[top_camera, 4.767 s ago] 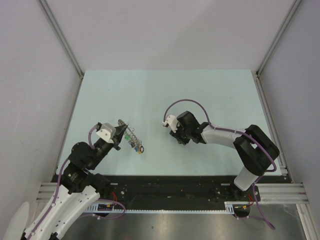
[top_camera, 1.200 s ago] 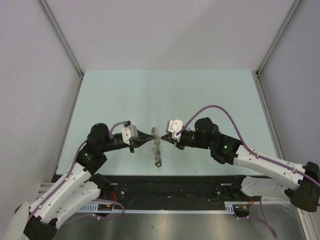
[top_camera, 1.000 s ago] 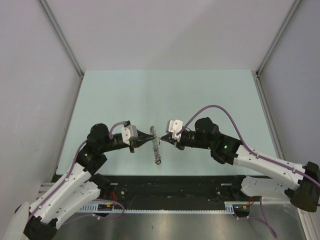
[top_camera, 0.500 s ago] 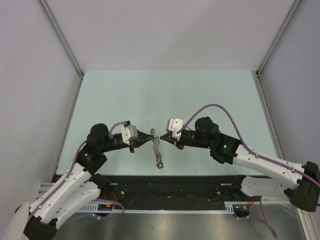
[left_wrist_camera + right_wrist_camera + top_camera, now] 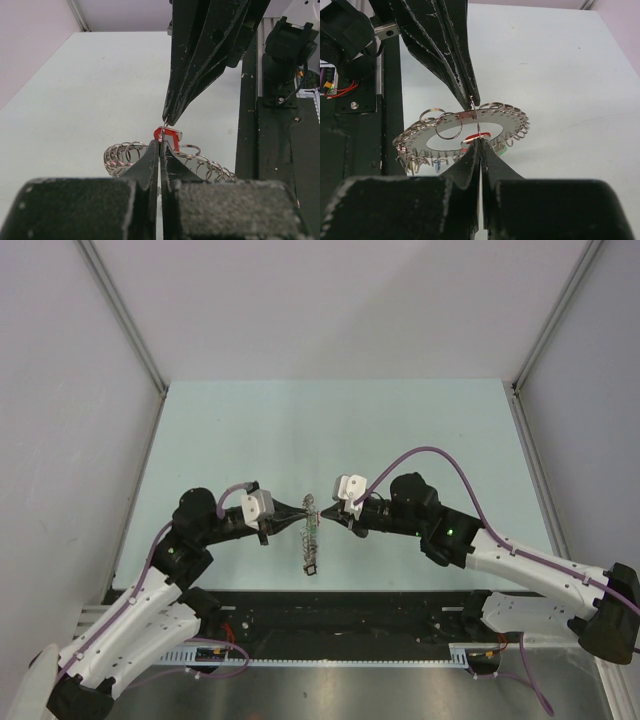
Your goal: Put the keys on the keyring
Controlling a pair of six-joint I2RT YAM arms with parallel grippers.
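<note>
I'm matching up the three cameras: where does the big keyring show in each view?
Top external: keyring near centre, hanging edge-on between the arms.
Left wrist: keyring low centre, behind own fingertips.
Right wrist: keyring centre, its face showing.
Shared landmark: left end effector and right end effector tips meeting at it.

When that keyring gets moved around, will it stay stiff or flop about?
The keyring looks like a flat metal plate, so probably stiff. Its loose small rings would likely swing. Pinched only at its edge by the left gripper, it may pivot or slip.
</note>
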